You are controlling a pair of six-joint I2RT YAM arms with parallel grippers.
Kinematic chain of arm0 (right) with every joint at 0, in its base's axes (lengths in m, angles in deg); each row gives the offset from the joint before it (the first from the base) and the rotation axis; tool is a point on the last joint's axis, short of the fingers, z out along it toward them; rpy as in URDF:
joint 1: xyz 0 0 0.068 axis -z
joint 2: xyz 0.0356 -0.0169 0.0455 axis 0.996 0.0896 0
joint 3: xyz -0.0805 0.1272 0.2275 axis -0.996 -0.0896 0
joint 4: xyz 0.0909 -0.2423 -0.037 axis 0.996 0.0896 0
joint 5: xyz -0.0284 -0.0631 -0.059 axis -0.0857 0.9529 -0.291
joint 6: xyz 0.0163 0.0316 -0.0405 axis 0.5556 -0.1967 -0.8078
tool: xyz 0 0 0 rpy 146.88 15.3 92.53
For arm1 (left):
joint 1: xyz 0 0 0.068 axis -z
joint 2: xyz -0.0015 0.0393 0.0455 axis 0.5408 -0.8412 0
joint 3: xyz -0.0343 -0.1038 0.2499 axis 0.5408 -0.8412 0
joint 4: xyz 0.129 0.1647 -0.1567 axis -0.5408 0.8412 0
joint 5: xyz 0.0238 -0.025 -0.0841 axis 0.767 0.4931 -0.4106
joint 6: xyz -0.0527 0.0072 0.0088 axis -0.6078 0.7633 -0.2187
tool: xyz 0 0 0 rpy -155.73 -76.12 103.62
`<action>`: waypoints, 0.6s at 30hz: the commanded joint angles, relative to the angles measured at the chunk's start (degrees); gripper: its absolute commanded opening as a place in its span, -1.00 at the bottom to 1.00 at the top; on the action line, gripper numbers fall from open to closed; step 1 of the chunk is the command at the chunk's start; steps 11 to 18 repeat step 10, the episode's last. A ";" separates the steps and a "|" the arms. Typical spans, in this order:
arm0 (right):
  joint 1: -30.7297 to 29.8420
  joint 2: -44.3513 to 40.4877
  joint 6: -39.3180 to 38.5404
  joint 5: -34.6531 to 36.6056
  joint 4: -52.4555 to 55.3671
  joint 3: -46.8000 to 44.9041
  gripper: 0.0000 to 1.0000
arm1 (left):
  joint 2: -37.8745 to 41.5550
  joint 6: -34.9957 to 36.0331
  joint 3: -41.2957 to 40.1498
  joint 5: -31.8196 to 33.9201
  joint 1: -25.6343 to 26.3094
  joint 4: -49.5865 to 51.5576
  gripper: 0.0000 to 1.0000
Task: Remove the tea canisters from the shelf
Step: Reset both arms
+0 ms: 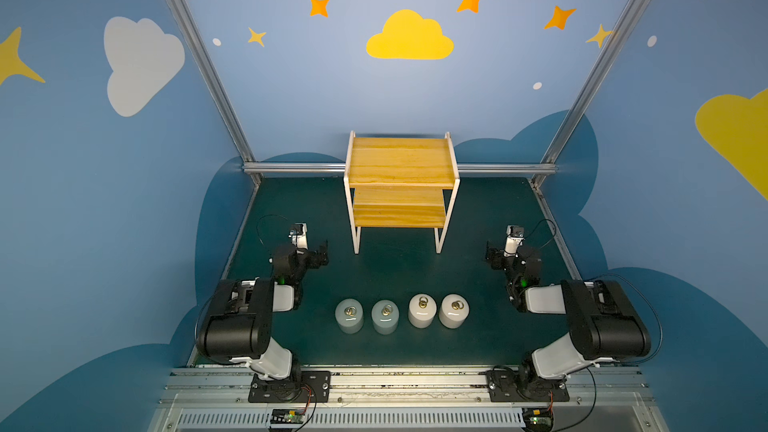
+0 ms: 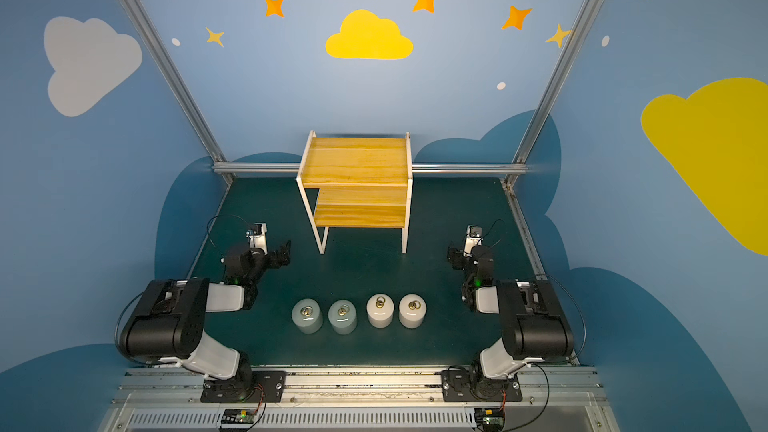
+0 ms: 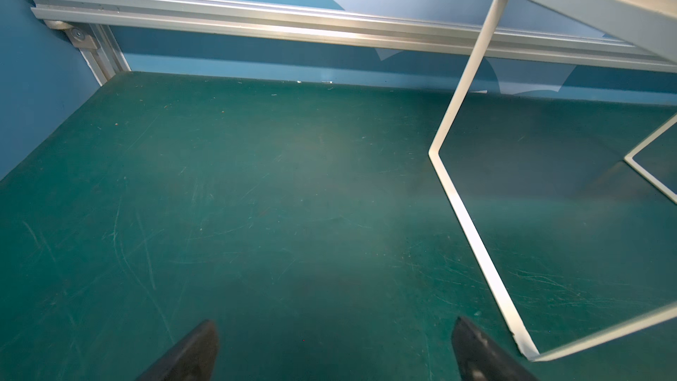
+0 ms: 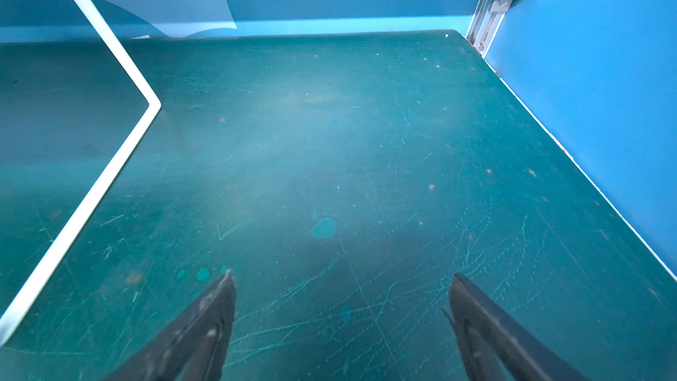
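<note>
Both boards of the shelf (image 1: 401, 162) (image 2: 355, 162) are bare in both top views; it stands at the back middle of the green table. Several tea canisters stand in a row on the table in front of it: two pale grey-blue ones (image 1: 349, 316) (image 1: 385, 317) (image 2: 307, 316) and two white ones (image 1: 422, 311) (image 1: 454, 311) (image 2: 412, 311). My left gripper (image 1: 322, 254) (image 3: 335, 328) is open and empty, left of the shelf's legs (image 3: 472, 229). On the other side of the shelf legs (image 4: 84, 199), my right gripper (image 1: 490, 257) (image 4: 342, 282) is open over bare table.
Blue walls and aluminium frame rails (image 1: 299, 167) close in the table's back and sides. The arm bases sit on a metal rail (image 1: 407, 384) at the front edge. The table (image 1: 399, 272) lies bare between shelf and canisters.
</note>
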 commanded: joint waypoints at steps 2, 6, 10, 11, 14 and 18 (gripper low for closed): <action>-0.06 0.26 -0.15 0.34 -1.92 0.56 0.86 | -0.23 0.92 -0.40 0.05 0.12 -1.23 1.00; 0.40 0.29 0.11 -0.65 -1.42 0.73 0.86 | -0.18 0.90 -0.44 0.13 0.15 -1.24 1.00; 0.39 0.19 -0.10 -0.65 -1.90 0.43 0.87 | -0.25 0.90 -0.45 0.09 0.13 -1.25 1.00; 0.39 0.19 -0.10 -0.65 -1.90 0.43 0.87 | -0.25 0.90 -0.45 0.09 0.13 -1.25 1.00; 0.39 0.19 -0.10 -0.65 -1.90 0.43 0.87 | -0.25 0.90 -0.45 0.09 0.13 -1.25 1.00; 0.39 0.19 -0.10 -0.65 -1.90 0.43 0.87 | -0.25 0.90 -0.45 0.09 0.13 -1.25 1.00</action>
